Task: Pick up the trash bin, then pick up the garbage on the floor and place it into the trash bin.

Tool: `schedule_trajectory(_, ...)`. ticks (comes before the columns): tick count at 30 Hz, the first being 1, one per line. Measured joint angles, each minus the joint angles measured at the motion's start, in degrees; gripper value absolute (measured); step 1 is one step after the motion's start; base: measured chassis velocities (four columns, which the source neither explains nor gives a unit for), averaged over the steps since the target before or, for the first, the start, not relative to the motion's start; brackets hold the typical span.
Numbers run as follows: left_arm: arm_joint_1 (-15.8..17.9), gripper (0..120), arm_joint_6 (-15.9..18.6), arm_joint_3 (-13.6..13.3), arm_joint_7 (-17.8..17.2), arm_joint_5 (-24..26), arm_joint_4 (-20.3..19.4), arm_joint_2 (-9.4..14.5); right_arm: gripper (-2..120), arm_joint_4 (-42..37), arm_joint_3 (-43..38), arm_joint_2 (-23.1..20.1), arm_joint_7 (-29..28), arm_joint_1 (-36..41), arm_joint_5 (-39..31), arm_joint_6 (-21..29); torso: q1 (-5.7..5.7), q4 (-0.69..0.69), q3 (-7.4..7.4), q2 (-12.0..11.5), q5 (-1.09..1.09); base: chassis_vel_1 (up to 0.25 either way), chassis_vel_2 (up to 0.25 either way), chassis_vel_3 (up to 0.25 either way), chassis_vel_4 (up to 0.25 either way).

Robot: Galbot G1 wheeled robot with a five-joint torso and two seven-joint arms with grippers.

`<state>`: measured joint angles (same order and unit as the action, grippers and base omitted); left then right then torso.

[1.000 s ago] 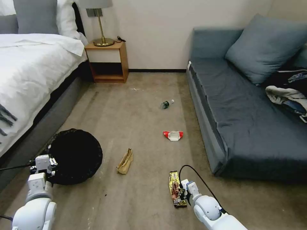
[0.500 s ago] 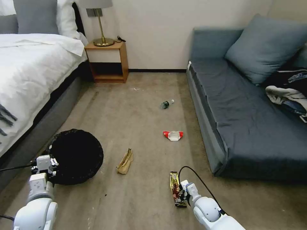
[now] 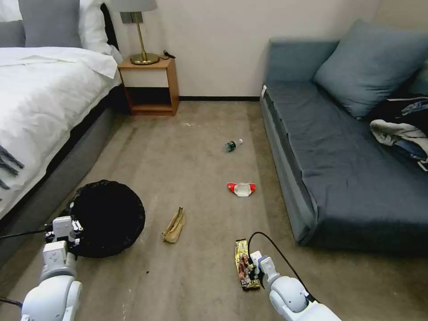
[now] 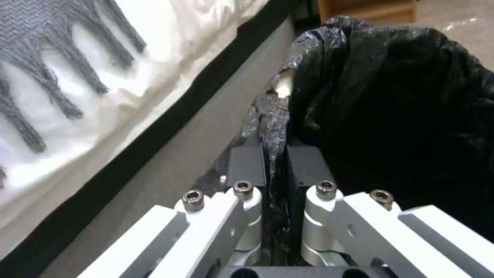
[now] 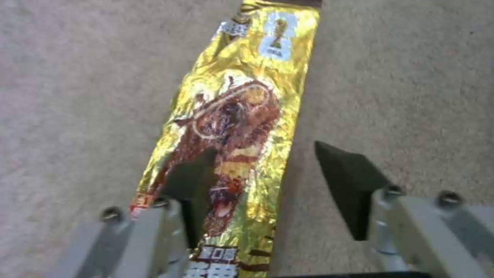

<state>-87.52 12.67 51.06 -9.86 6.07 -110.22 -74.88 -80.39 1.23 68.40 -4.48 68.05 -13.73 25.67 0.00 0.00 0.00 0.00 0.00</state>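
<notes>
The trash bin (image 3: 107, 218), lined with a crinkled black bag (image 4: 391, 96), sits on the carpet beside the bed. My left gripper (image 3: 65, 232) is shut on its near rim, and its fingers (image 4: 247, 164) pinch the bag's edge. My right gripper (image 3: 252, 266) hangs open just above the long yellow-brown snack wrapper (image 3: 243, 264), one finger over the foil (image 5: 242, 96) and one over carpet. Other garbage lies farther off: a tan paper bag (image 3: 174, 225), a red-and-white packet (image 3: 241, 188) and a small green bottle (image 3: 232, 145).
A white bed (image 3: 40, 102) with a grey base runs along the left. A blue sofa (image 3: 347, 165) with a cushion and bundled clothes (image 3: 401, 129) lines the right. A wooden nightstand (image 3: 149, 84) with a lamp stands at the far wall.
My right gripper has drawn back a little along the wrapper, opening wider. The trash bin and my left gripper have edged slightly to the right.
</notes>
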Motion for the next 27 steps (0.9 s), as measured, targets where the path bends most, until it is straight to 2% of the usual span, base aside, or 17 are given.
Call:
schedule_trajectory(3, -0.1, 7, -0.2, 0.2, 0.0, 0.0, 0.0, 0.1, 67, 1.4, -0.1, 0.4, 0.2, -0.4, 0.7, -0.2, 0.00, 0.00, 0.00, 0.0, 0.00, 0.000, 0.000, 0.000, 0.000)
schedule_trajectory(5, -0.1, 7, -0.2, 0.2, 0.0, 0.0, 0.0, 0.1, 66, 1.5, -0.1, 0.5, 0.2, -0.4, 0.8, -0.2, 0.00, 0.00, 0.00, 0.0, 0.00, 0.000, 0.000, 0.000, 0.000)
schedule_trajectory(7, -0.1, 7, -0.3, 0.2, 0.0, 0.0, 0.1, -0.1, 54, 2.1, -0.2, 0.7, 0.6, -0.4, 1.5, -0.2, 0.00, 0.00, 0.00, 0.0, 0.00, 0.000, 0.000, 0.000, 0.000)
schedule_trajectory(8, -0.1, 7, -0.3, 0.2, 0.0, 0.0, 0.1, -0.1, 54, 2.1, -0.2, 0.7, 0.6, -0.4, 1.5, -0.2, 0.00, 0.00, 0.00, 0.0, 0.00, 0.000, 0.000, 0.000, 0.000)
schedule_trajectory(10, -0.1, 7, -0.4, 0.2, 0.0, 0.0, 0.1, -0.2, 46, 2.6, -0.2, 1.1, 1.0, -0.4, 2.2, -0.3, 0.00, 0.00, 0.00, 0.0, 0.00, 0.000, 0.000, 0.000, 0.000)
schedule_trajectory(11, 0.0, 7, -0.4, 0.2, 0.0, 0.0, 0.1, -0.3, 39, 2.7, -0.1, 1.1, 1.0, -0.4, 2.3, -0.4, 0.00, 0.00, 0.00, 0.0, 0.00, 0.000, 0.000, 0.000, 0.000)
schedule_trajectory(15, 0.0, 7, -0.4, 0.2, -0.1, 0.0, 0.1, -0.3, 30, 2.7, 0.2, 1.1, 1.0, -0.4, 2.5, -0.5, 0.00, 0.00, 0.00, 0.0, 0.00, 0.000, 0.000, 0.000, 0.000)
schedule_trajectory(18, 0.0, 7, -0.4, 0.2, -0.1, 0.0, 0.2, -0.3, 16, 2.2, 0.6, 0.7, 0.8, -0.4, 2.8, -0.8, 0.00, 0.00, 0.00, 0.0, 0.00, 0.000, 0.000, 0.000, 0.000)
schedule_trajectory(20, 0.1, 7, -0.4, 0.2, -0.1, 0.0, 0.2, -0.3, 12, 1.8, 0.7, 0.5, 0.6, -0.2, 2.9, -1.2, 0.00, 0.00, 0.00, 0.0, 0.00, 0.000, 0.000, 0.000, 0.000)
schedule_trajectory(22, 0.1, 7, -0.5, 0.1, -0.2, 0.0, 0.2, -0.4, 2, 0.7, 0.8, -0.1, 0.1, 0.1, 3.0, -2.2, 0.00, 0.00, 0.00, 0.0, 0.00, 0.000, 0.000, 0.000, 0.000)
schedule_trajectory(27, 0.0, 7, -0.5, -0.3, -0.1, 0.0, 0.2, -0.5, 0, -2.0, 0.9, -1.1, -0.5, 1.0, 3.0, -5.3, 0.00, 0.00, 0.00, 0.0, 0.00, 0.000, 0.000, 0.000, 0.000)
